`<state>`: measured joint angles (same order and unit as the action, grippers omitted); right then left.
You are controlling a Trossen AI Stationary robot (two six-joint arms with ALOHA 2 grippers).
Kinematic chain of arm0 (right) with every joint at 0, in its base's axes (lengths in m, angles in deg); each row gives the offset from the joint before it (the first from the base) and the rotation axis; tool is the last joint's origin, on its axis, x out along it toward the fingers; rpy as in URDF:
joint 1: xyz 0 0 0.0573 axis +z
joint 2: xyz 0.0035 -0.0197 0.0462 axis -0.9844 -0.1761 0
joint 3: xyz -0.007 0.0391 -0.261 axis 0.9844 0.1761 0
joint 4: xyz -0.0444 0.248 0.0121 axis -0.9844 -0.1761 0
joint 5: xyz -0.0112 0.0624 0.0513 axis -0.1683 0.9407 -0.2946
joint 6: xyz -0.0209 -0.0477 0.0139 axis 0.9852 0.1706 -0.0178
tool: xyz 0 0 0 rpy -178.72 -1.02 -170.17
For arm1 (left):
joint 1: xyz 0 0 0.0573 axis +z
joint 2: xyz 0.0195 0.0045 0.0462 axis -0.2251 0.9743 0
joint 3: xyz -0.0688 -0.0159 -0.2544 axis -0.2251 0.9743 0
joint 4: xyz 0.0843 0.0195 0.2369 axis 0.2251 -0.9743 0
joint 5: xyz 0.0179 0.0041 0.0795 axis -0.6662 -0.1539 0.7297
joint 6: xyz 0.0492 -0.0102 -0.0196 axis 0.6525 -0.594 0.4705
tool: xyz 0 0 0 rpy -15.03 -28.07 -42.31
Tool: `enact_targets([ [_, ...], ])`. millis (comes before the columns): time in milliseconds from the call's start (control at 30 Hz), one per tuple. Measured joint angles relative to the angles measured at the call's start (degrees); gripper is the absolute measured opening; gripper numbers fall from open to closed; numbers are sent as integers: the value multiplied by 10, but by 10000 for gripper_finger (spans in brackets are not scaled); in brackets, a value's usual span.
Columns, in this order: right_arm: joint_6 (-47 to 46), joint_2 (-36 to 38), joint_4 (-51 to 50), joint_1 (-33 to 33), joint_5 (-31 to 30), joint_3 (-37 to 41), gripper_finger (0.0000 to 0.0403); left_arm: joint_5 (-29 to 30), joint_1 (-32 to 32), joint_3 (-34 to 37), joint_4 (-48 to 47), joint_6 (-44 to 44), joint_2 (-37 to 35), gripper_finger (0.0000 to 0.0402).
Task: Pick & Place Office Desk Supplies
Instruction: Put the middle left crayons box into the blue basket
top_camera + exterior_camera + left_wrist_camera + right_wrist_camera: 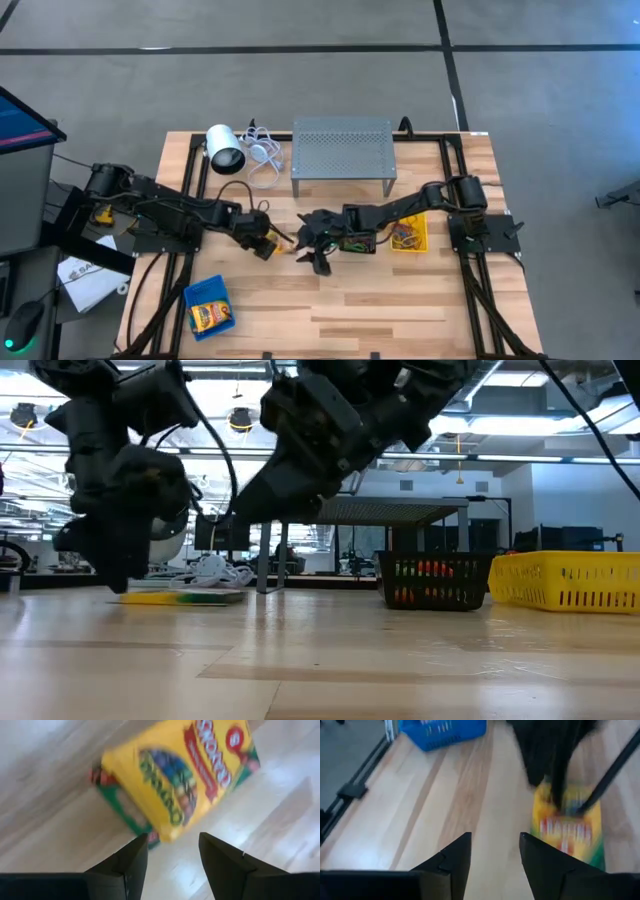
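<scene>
Crayon box (180,775): I saw it flat on the table (330,300).
Left gripper (172,855): over it, fingers parted, holding nothing.
Right gripper (495,852): alongside, parted, empty.

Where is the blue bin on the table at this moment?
In the high view, the blue bin stands near the table's front edge on the left arm's side, with a crayon box inside, apart from the black bin and yellow bin.
</scene>
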<state>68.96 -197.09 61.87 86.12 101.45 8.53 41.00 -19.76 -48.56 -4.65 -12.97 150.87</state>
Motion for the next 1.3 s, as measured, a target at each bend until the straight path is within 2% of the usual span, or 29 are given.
enact_targets([
  [233, 13, 3, -9, -17, -8, -3, 179, -14, 1, 0, 17, 8, 0, 172],
  [500, 9, 2, -18, -38, -19, -3, 230, -13, 6, 0, 45, 29, -1, 172],
  [633, 9, 2, -26, -39, -26, -3, 243, -13, 7, 0, 61, 58, -23, 172],
  [767, 10, 2, -23, -39, -54, -3, 244, 5, 7, 0, 61, 79, -95, 172],
  [967, 6, -22, -30, -46, -64, -10, 244, 69, -3, 0, 66, 135, -251, 172],
  [1067, 3, -57, -58, -50, -60, -52, 244, 94, -11, -2, 71, 153, -310, 172],
  [1200, 7, -103, -155, -49, -51, -125, 245, 109, -21, -2, 61, 163, -345, 172],
  [1300, 10, -115, -163, -45, -45, -157, 245, 114, -28, -2, 59, 169, -342, 172],
])
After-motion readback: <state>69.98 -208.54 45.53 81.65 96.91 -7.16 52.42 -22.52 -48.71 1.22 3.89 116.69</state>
